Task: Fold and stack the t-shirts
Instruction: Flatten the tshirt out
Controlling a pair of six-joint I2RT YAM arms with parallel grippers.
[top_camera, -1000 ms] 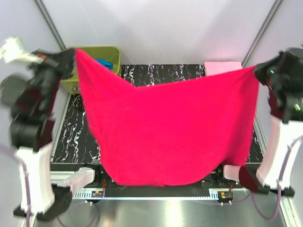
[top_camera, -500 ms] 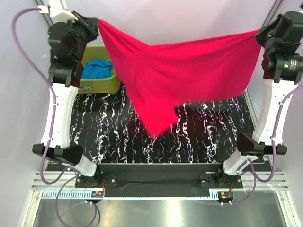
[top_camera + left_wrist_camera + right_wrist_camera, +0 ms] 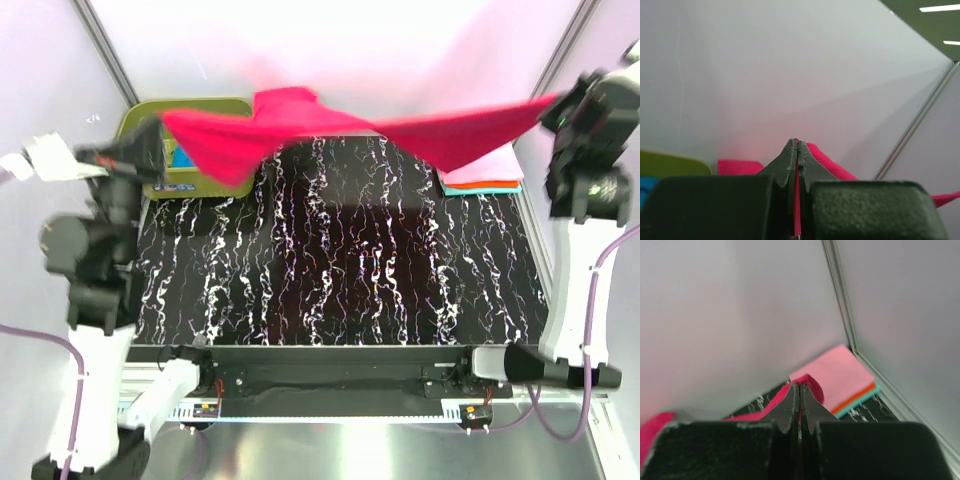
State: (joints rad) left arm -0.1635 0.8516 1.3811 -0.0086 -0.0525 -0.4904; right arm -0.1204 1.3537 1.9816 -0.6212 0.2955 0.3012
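The crimson-red t-shirt [image 3: 340,128] is the biggest thing to change. A second ago it hung as a broad curtain over the near edge. Half a second ago it was lifted high and drooped to a point. Now it is pulled out into a long, shallow band above the far side of the worktop [image 3: 330,270], blurred with motion and touching nothing below. I read this as a flick to open the cloth flat, so that it can be laid down and folded; no fold has been made in it yet.

The left hand [image 3: 160,135] is pinched fully closed on one end of the shirt, with red cloth showing between its tips in the left wrist view [image 3: 797,146]. The right hand [image 3: 553,104] is clamped tight on the other end [image 3: 800,387].

The olive-green tub [image 3: 145,112] stands at the far left corner, under the left end of the shirt. A sliver of the blue t-shirt [image 3: 178,157] shows inside it, waiting its turn.

At the far right corner, a folded stack lies on the worktop: the light pink t-shirt [image 3: 840,374] on top, with the orange t-shirt [image 3: 860,394] and the teal t-shirt [image 3: 864,402] below it.
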